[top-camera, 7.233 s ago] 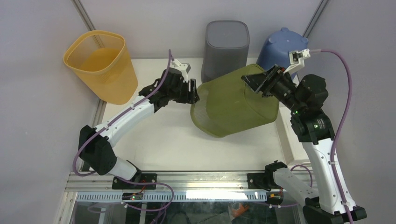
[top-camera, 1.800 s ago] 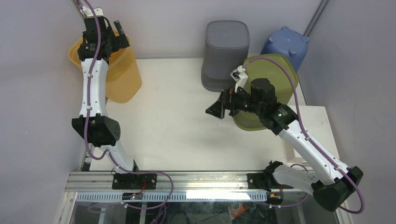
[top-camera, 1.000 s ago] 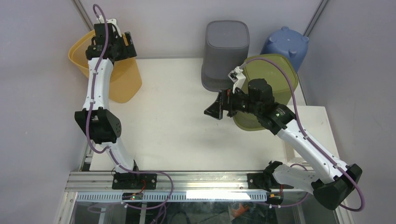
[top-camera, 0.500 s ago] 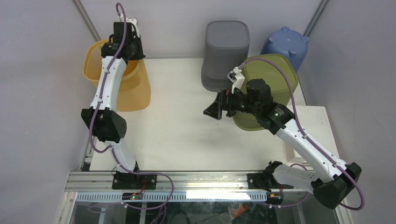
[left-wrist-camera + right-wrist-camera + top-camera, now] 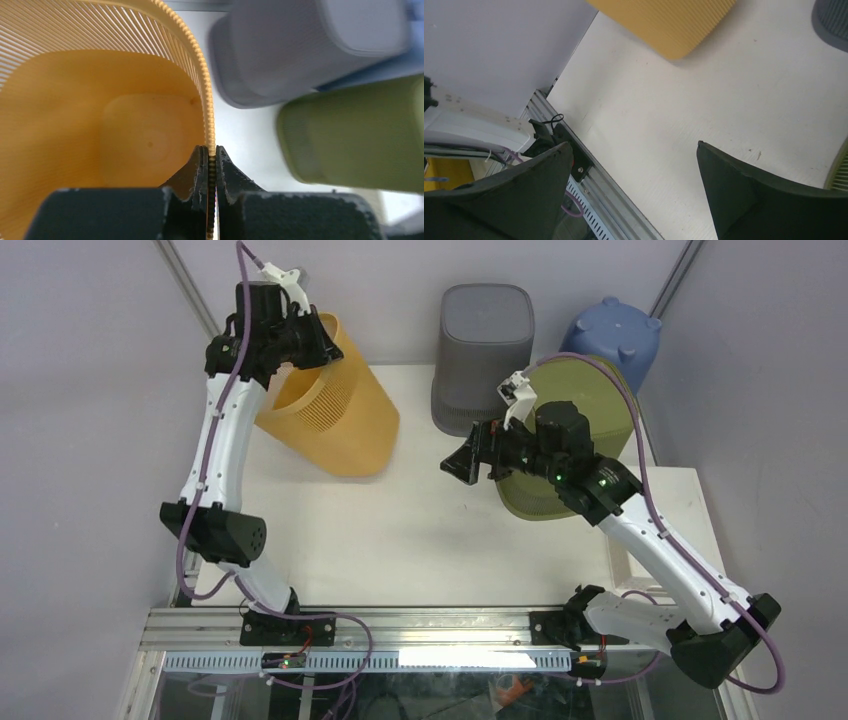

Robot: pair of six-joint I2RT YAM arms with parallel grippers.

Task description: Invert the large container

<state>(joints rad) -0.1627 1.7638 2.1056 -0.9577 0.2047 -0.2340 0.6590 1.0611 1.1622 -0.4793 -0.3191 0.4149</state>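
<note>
The large container is an orange ribbed bin point(image 5: 340, 425), tilted over at the back left of the table, its mouth toward the back wall and its base toward the table's middle. My left gripper point(image 5: 305, 340) is shut on its rim. In the left wrist view the fingers point(image 5: 200, 165) pinch the beaded rim point(image 5: 202, 75) between them, with the bin's inside point(image 5: 100, 125) to the left. My right gripper point(image 5: 462, 468) hangs open over the table's middle, nothing between its fingers point(image 5: 634, 145). The orange bin's base point(image 5: 664, 20) shows at the top of the right wrist view.
An olive-green bin point(image 5: 592, 380) stands upside down at the right, partly under the right arm. A grey bin point(image 5: 485, 330) and a blue bin point(image 5: 610, 335) stand upside down at the back. An aluminium rail point(image 5: 400, 620) runs along the near edge.
My left gripper has shut on the orange bin's rim and swung right, tipping the bin over toward the table's middle. The right arm has moved lower and opened its gripper.
</note>
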